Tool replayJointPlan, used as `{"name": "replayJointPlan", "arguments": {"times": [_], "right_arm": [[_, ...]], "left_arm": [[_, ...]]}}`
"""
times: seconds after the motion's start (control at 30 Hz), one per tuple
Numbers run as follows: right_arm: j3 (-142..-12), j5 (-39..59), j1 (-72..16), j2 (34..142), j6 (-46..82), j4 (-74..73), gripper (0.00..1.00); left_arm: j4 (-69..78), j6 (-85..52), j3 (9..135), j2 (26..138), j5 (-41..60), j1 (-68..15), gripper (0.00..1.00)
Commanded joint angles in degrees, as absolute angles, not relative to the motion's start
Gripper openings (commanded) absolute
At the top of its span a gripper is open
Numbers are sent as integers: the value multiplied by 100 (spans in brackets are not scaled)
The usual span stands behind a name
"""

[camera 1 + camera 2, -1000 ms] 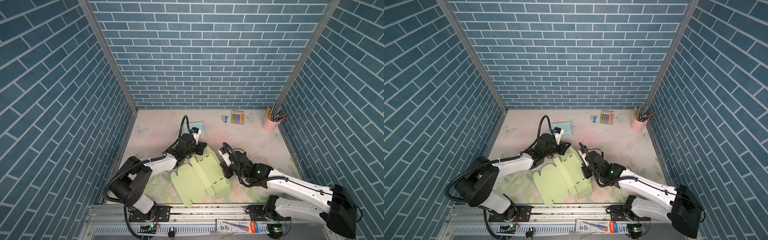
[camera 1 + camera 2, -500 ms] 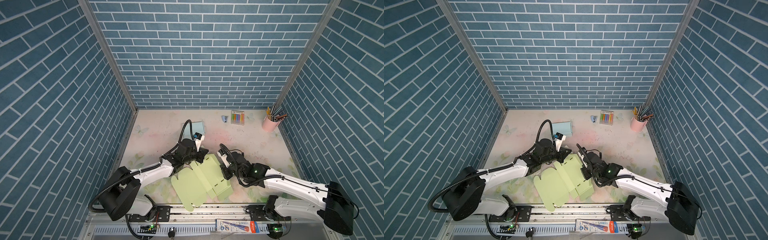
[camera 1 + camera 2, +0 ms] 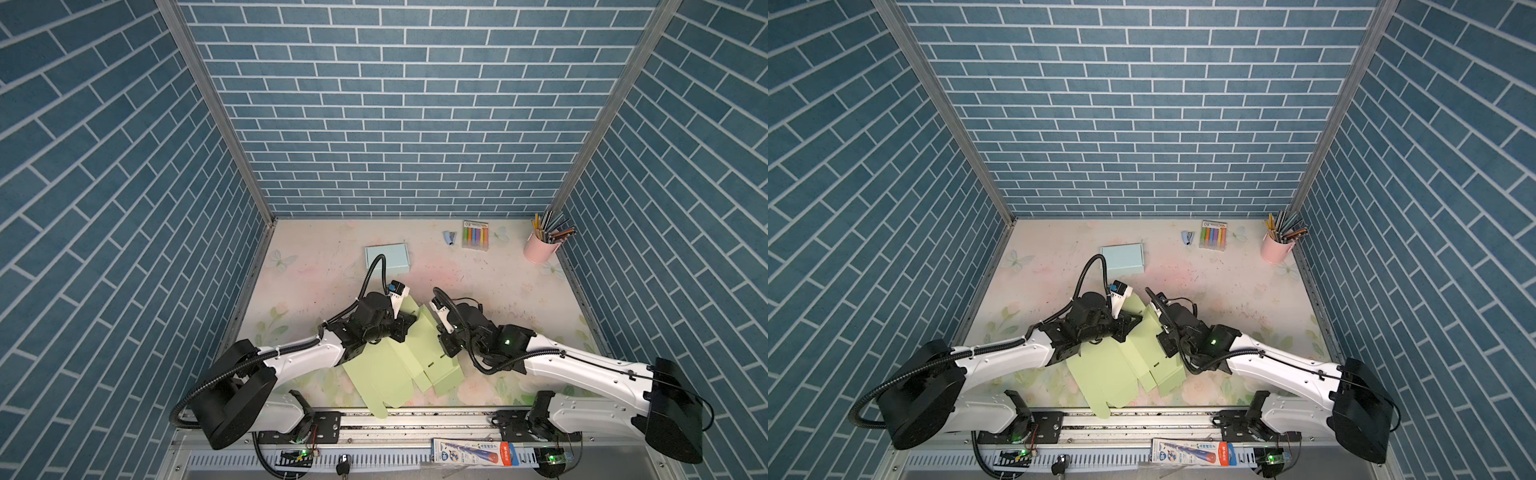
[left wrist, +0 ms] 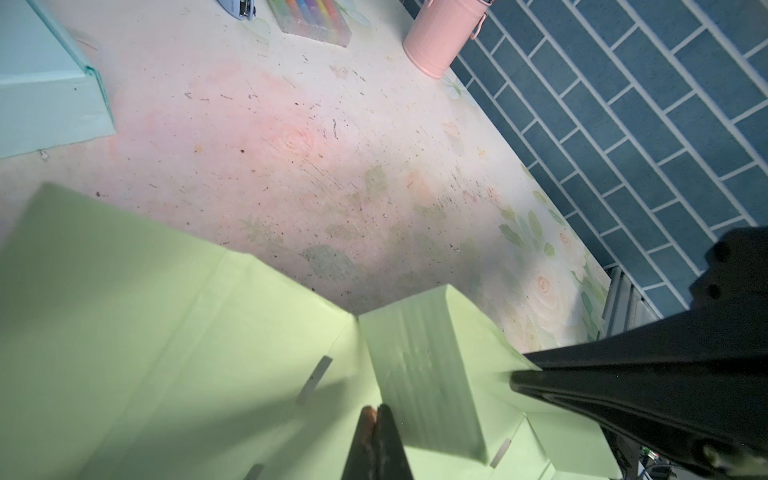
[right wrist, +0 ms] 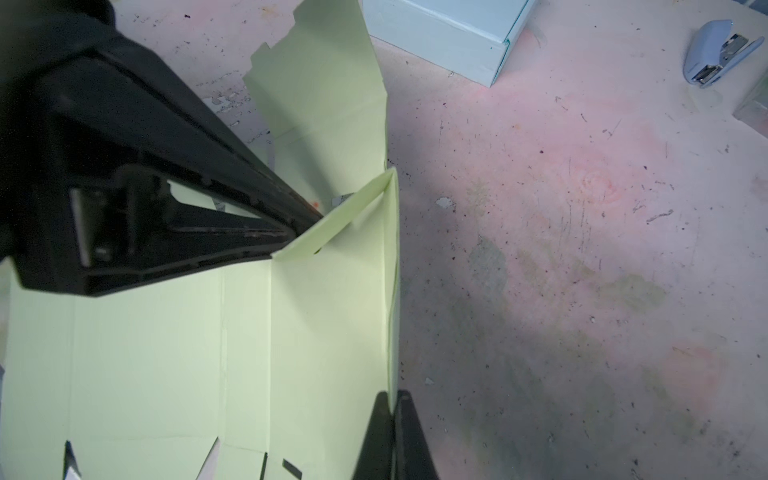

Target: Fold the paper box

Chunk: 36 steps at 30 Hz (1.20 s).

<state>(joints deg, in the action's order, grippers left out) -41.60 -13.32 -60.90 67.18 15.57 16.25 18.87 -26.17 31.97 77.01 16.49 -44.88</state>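
Green paper box [image 3: 386, 374] is lying mostly flat at the front middle of the table [image 3: 316, 286], between the two arms, its near flap poking over the front edge. Right gripper [image 5: 392, 432] is pinching the raised side wall, jaws clamped tight on that thin edge. Left gripper [image 4: 376, 440] is sitting clenched too, its tip pressing against the small corner flap by that wall; whether any paper is caught in it, I cannot tell. Pale blue box [image 3: 386, 258] is sitting further back, well apart
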Motion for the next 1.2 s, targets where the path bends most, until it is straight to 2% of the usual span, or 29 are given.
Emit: {"name": "replayJointPlan", "arguments": {"times": [0.0, 0.3, 0.43, 0.83, 1.17], "right_arm": [[-4332, -1941, -6245, 6861, 1272, 1857, 0], [-4412, -2707, -6518, 7082, 1023, 2110, 0], [-4447, -2897, -6637, 7126, 883, 2034, 0], [-4413, -3208, -7016, 7080, 670, 1768, 0], [-4465, -3491, -7026, 7203, 524, 1764, 0]], "left_arm": [[1862, -2628, 2985, 7459, 1521, -4421, 0], [1214, -2602, 2041, 6372, 1547, -3073, 0], [1185, -2628, 1761, 6139, 1390, -2741, 0], [1919, -2699, 1819, 7140, 1727, -2818, 0], [1710, -2803, 1810, 6729, 1675, -3418, 0]]}}
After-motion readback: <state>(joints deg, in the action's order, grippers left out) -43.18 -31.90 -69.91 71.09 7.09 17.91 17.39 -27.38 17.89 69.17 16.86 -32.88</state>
